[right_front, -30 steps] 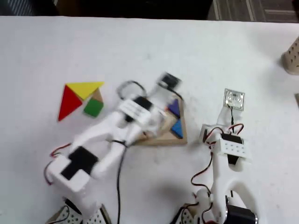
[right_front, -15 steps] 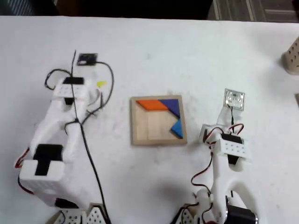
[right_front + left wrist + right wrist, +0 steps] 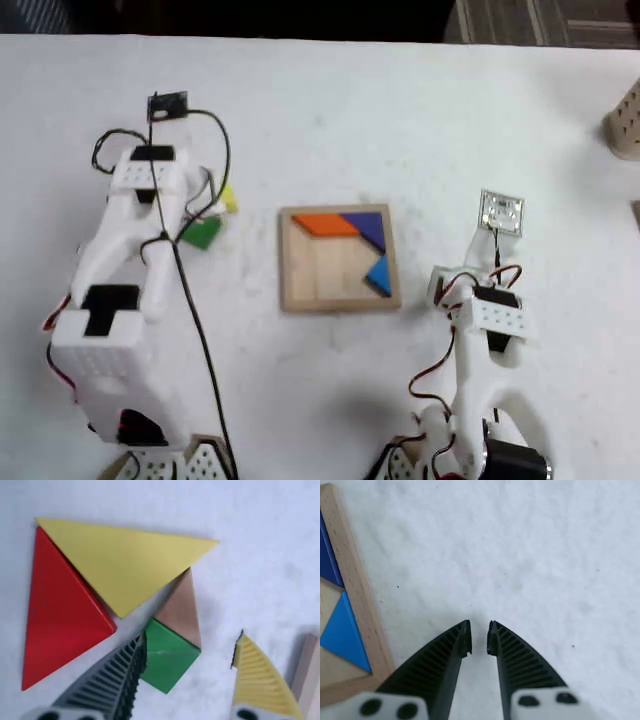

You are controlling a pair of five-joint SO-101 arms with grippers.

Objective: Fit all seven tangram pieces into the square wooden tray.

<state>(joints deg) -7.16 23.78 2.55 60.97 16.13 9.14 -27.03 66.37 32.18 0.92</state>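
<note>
Your left gripper (image 3: 191, 639) is spread wide, with nothing clamped. It sits low over the cluster of loose pieces on the white table (image 3: 420, 120), to the left of the square wooden tray (image 3: 286, 262). Its dark grey ribbed finger (image 3: 117, 677) ends at the edge of the small green square piece (image 3: 167, 655). The yellow ribbed finger (image 3: 257, 675) stands apart over bare table on the other side. You cannot tell from these views whether the grey tip actually touches the square.

The green square meets the small tan triangle (image 3: 179, 609) along one side. The large yellow triangle (image 3: 120, 565) lies against the large red triangle (image 3: 60, 610) along a long shared edge, and the tan triangle's tip reaches the yellow one.

Inside the tray, the orange piece (image 3: 325, 224) lies along the far rim. The dark blue piece (image 3: 368, 228) fills the far right corner. The light blue triangle (image 3: 380, 272) rests against the right rim, and the remaining floor is bare wood.

Your right gripper (image 3: 478, 635) hangs over the table just right of the tray. Its black fingers are drawn in to a thin slit, and they hold nothing.
</note>
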